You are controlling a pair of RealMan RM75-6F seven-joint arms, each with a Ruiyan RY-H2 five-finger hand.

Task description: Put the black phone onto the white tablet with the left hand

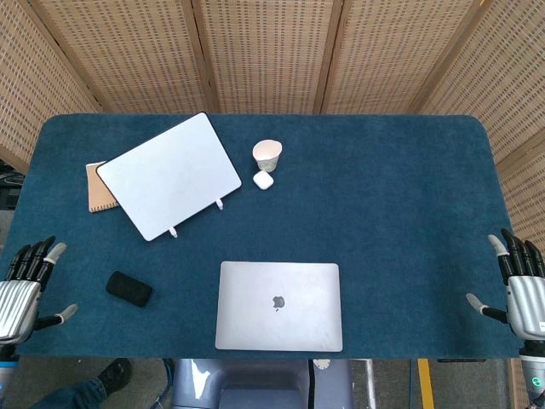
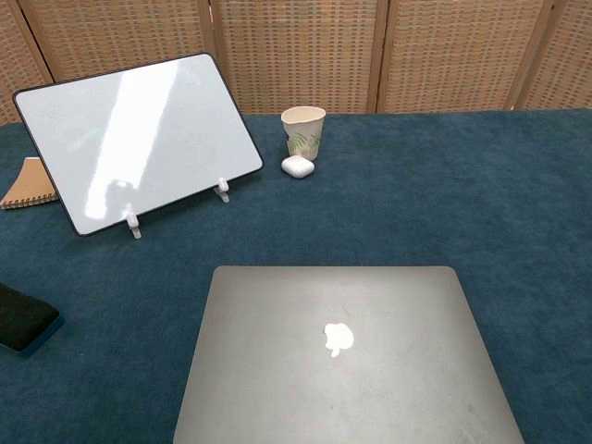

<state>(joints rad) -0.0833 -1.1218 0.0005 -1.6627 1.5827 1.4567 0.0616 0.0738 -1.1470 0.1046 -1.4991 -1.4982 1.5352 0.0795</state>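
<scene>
**Two open hands, phone not yet touched**

Both hands sat at the bottom corners of the head view when I checked. My left hand [image 1: 25,285] was empty with its fingers spread wide, at the lower left edge of the table [image 1: 400,196]. The right hand [image 1: 521,288] was likewise spread and empty at the lower right. Neither showed in the chest view.

The black phone [image 1: 129,289] lay flat on the blue cloth near the left hand but apart from it, in the lower left of the head view. The white tablet [image 1: 169,175] stood in the upper left, propped at a tilt on small white feet.

That tilt worried me most. As I judged it, a phone set on the sloped face could slide down and off, and a heavy placement might push the tablet off its props. The phone also lay low against the cloth, so I expected a shallow pinch could slip or nudge it away.

A closed laptop [image 1: 279,305] lay to the right of the phone, close enough to crowd a grasp from that side. A notebook [image 1: 97,189] poked out from under the tablet's left edge. A paper cup [image 1: 266,155] and a small white earbud case [image 1: 263,180] stood just right of the tablet, within reach of a careless sweep.
</scene>
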